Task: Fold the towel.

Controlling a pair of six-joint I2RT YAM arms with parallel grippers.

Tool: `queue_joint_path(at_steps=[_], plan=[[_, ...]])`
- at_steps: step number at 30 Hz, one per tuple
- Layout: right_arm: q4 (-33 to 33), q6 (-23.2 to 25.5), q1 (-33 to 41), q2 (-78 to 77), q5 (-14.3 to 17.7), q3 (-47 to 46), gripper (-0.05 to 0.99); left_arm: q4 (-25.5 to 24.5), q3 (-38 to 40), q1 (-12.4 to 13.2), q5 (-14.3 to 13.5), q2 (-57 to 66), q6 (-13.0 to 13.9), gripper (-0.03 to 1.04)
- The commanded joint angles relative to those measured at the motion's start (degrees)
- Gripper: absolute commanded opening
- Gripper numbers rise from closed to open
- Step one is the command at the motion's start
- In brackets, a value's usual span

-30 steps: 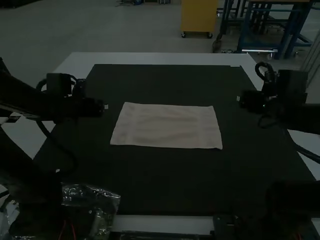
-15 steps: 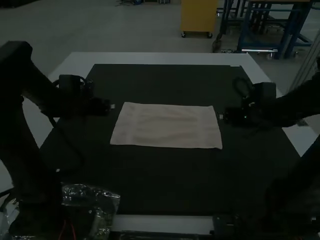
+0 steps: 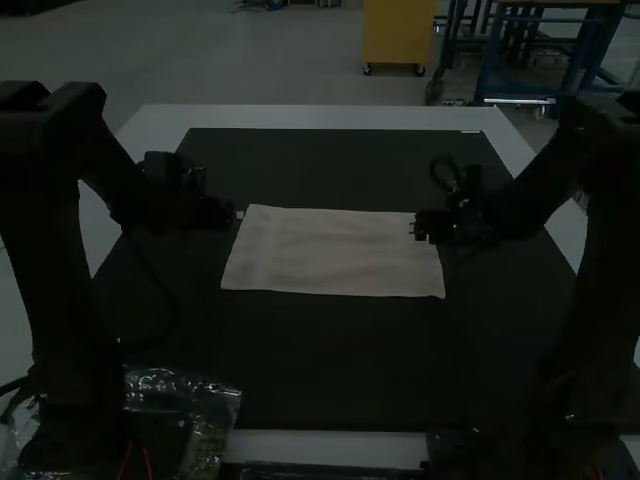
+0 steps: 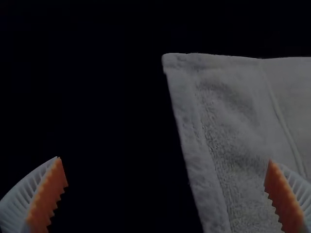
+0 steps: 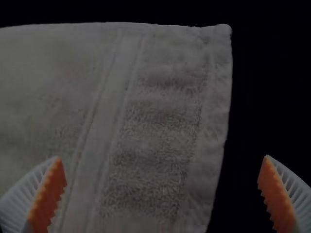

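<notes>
The towel (image 3: pixel 332 252) is pale and plain, with a hemmed edge and a woven band running alongside it near each short end. It lies spread flat on the dark covering of the tabletop (image 3: pixel 325 390), roughly rectangular, its long sides running from left to right.

Prob. a robotics lab or wkshp. L arm (image 3: pixel 60 260) & R arm (image 3: pixel 612 260) stand at the near corners of a white table (image 3: pixel 320 117) w/ a dark mat (image 3: pixel 320 370); clear plastic pkg (image 3: pixel 180 388) & red wires (image 3: pixel 147 460) nr its near L corner. Past the far edge: bare gray floor (image 3: pixel 240 60), yellow cab. (image 3: pixel 398 35) on casters (image 3: pixel 420 70); toward the far R corner, blue metal bench frame (image 3: pixel 490 65).
</notes>
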Motion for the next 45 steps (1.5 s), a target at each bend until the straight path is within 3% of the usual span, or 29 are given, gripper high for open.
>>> queue_joint_path(at_steps=[1,20,24,29,30,33,34,35,36,45], plan=[[1.3,0.8,0.7,2.3,-0.3,2.5,0.91,0.7,2.3,-0.1,0.8,1.5,1.3,0.96],[3.4,0.8,0.1,10.8,-0.3,8.0,0.91,0.7,6.4,-2.8,0.7,8.8,3.3,0.96],[3.3,0.9,0.1,12.2,0.9,9.2,0.91,0.4,7.2,-2.8,0.7,10.2,3.7,0.96],[3.3,1.1,0.2,13.7,1.4,10.0,0.90,0.2,7.4,-2.7,0.7,11.4,4.6,0.87],[3.3,1.0,0.3,13.9,1.4,10.0,0.87,0.1,7.5,-2.6,0.7,11.7,4.9,0.81],[3.4,1.0,0.3,14.0,0.8,9.8,0.62,0.1,7.1,-2.4,1.2,12.2,6.2,0.42],[3.4,2.4,0.1,14.0,-1.3,9.9,0.46,0.1,7.1,-2.4,1.4,12.4,6.4,0.18],[3.4,2.7,0.1,14.0,-3.6,9.8,0.13,0.2,7.0,-2.6,1.2,12.7,6.4,0.02],[3.6,2.7,0.0,14.0,-3.8,9.8,-0.02,0.2,7.1,-2.4,1.4,13.0,6.4,0.03],[4.4,2.7,-0.2,13.1,-3.9,9.6,-0.02,1.7,8.1,0.5,3.6,12.3,5.1,0.03]])
